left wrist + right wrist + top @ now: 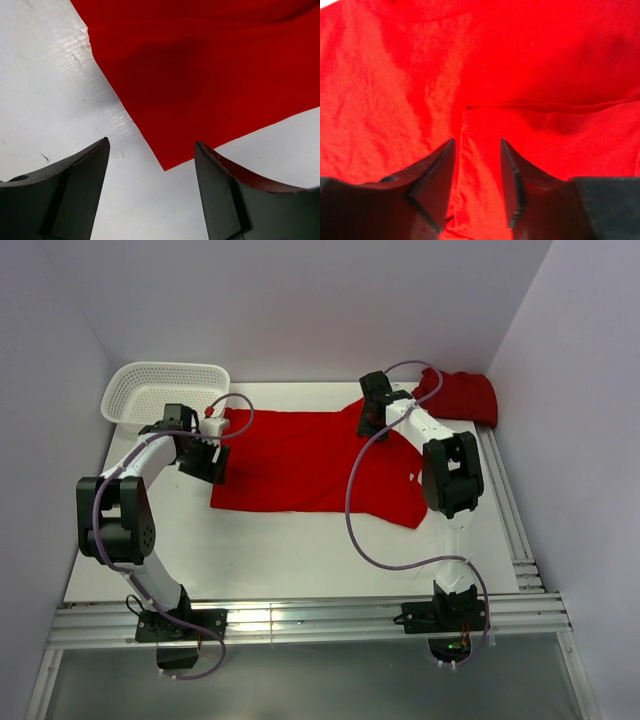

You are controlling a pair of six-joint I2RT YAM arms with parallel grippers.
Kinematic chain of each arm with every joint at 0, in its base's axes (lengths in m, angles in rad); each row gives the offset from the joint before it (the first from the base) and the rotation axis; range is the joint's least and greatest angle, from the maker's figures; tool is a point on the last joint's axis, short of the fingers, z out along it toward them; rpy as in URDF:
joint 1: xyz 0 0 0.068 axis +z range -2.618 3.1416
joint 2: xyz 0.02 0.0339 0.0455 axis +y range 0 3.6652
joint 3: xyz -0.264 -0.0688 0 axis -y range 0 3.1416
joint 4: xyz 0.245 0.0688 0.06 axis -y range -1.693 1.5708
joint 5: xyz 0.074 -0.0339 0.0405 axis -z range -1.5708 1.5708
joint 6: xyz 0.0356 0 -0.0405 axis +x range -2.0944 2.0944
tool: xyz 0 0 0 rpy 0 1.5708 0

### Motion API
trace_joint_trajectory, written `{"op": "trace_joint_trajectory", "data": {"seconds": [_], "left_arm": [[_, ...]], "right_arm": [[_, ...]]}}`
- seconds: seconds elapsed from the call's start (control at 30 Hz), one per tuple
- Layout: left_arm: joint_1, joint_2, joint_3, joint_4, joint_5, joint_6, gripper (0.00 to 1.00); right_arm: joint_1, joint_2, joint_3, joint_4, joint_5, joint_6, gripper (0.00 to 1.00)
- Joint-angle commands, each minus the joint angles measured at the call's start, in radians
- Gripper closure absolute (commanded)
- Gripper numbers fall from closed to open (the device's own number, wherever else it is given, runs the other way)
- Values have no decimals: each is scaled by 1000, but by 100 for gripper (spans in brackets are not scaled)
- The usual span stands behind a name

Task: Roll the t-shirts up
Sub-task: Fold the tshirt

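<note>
Mid-table I see one red t-shirt (300, 465) spread flat, 2nd t-shirt (462, 395) bunched far right. L gripper (150, 150) jaws wide apart by the flat one's left corner; R gripper (477, 142) jaws narrowly apart over its far part.

The left arm (120, 520) rises from its base, folds back at a bulky dark elbow, then reaches forward and to the right, with its wrist tipped downward. The left gripper (152, 145) has its jaws spread wide. The right arm (450, 475) carries its elbow high, and its forearm stretches forward and to the left. The right gripper (477, 142) also points down, its jaws parted by a narrower gap. I can't quite tell whether its tips touch anything below. The two grippers are well apart.
</note>
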Motion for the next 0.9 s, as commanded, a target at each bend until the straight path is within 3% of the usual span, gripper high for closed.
{"op": "trace_joint_trajectory", "data": {"seconds": [0.0,0.17,0.63,0.87], "left_arm": [[5,-10,-18,14,-4,13,25],[66,-27,-27,-49,85,33,22],[130,76,-121,-85,253,25,26],[132,129,-156,-37,283,-35,37]], "right_arm": [[-4,-62,-21,11,46,-18,48],[-10,-227,-120,16,84,12,44],[-58,-873,-884,186,43,221,42],[-111,-1097,-1149,228,-12,290,38]]}}
